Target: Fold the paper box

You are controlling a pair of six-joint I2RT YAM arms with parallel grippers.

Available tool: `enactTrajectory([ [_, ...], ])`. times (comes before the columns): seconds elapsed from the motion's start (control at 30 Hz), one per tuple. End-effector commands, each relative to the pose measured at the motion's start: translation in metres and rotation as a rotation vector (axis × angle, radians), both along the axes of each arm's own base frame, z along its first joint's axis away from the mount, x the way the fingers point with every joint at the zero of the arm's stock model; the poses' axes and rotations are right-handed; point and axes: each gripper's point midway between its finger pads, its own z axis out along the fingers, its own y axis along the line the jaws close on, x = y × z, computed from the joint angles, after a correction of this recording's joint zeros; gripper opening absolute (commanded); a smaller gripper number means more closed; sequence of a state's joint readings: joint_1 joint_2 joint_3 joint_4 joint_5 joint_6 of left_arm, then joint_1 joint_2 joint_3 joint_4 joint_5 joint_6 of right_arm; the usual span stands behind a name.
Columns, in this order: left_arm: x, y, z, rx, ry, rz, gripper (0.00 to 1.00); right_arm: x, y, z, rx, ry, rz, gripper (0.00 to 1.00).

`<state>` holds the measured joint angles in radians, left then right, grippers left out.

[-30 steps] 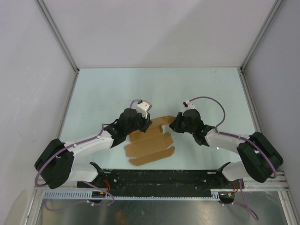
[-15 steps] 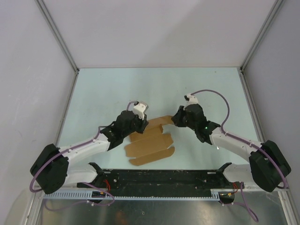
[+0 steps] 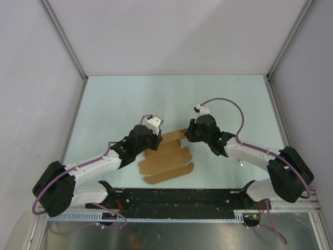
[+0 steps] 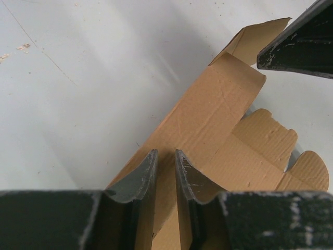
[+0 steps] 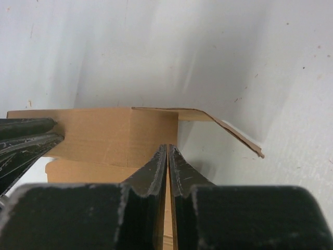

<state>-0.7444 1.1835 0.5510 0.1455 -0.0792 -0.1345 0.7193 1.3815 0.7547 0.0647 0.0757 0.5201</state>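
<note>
since the plain brown, die-cut, thin-cardboard paper box [image 3: 166, 159] lies low between my two arms on the pale, smooth table top [image 3: 114, 104], most of it is flat sheet. only the far long panel stands up, with a loose end flap curling off it to the right.

right claw [image 5: 167, 151]: closed to a sliver, nothing pinched between the fingers, their tips in front of that standing panel near its right end. left claw [image 4: 165, 156]: narrow gap with card showing inside it, at the panel's other end. whether the pads actually bite i cannot tell.

handling, my guess: very light, so it will slide on the table rather than resist. bends readily at the scored creases. a hard squeeze away from a crease would likely dent or kink it. surface looks matte, probably decent grip. best hold: panel edges close beside a crease, one claw at each end, so the fold follows the score. tabs and scalloped flaps look flimsy, so avoid pulling by them.

writing: none readable. no brand, label or print on any face i can see.
</note>
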Motion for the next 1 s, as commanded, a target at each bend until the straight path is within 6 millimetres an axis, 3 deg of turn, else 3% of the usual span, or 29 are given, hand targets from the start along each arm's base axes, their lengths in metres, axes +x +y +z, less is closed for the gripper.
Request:
enactTrajectory([
  [0.0, -0.001, 0.003, 0.002, -0.005, -0.008, 0.018, 0.24, 0.009, 0.005, 0.012, -0.011, -0.041, -0.007, 0.09],
  [0.47, -0.002, 0.0, 0.0, -0.006, 0.0, 0.004, 0.24, 0.002, 0.027, -0.002, 0.017, 0.01, 0.049, 0.08],
  [0.97, -0.003, -0.002, -0.002, -0.009, 0.005, -0.007, 0.23, -0.004, 0.053, 0.005, 0.148, 0.046, 0.13, 0.08],
])
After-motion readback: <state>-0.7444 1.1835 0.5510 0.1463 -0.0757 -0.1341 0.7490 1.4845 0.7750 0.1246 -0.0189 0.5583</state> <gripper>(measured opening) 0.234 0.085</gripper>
